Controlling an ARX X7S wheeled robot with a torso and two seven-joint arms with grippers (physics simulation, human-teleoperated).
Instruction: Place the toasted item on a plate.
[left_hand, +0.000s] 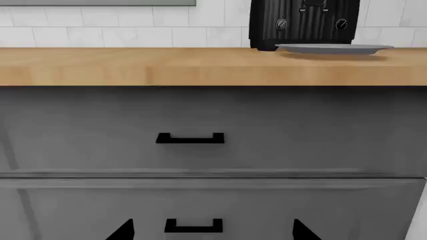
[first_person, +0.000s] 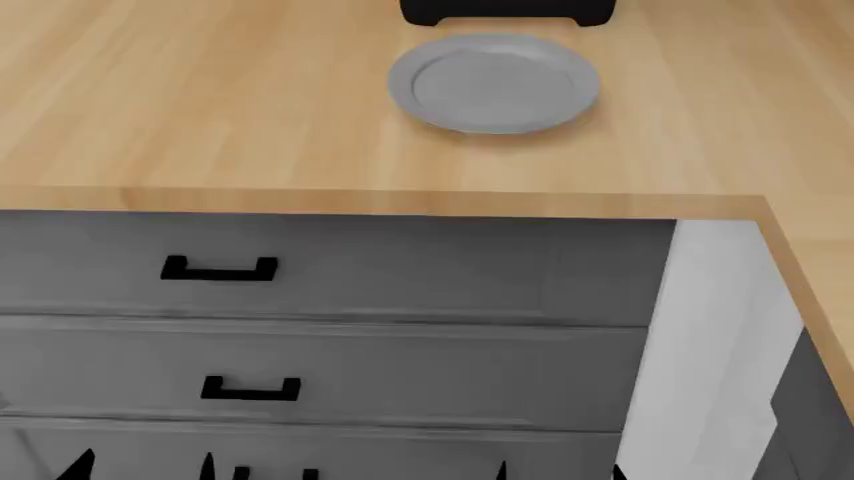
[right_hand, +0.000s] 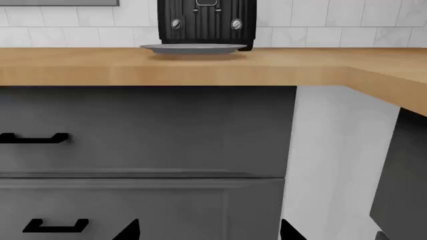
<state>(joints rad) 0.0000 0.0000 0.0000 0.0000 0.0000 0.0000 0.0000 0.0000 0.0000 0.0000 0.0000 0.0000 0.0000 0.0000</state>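
We see the plate (first_person: 493, 83) bare on the wooden counter (first_person: 200, 110), just before the black toaster (right_hand: 207, 22) — no toast shows. Both tools — left tool (left_hand: 212, 231) and right tool (right_hand: 209, 231) — hang low, fingertips spread, grasping nothing.

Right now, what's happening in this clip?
Nothing is being handled. Both grippers, left and right, hang low in front of the grey drawers, below the wooden counter, with open jaws. The plate sits empty before the black toaster. No bread is visible.
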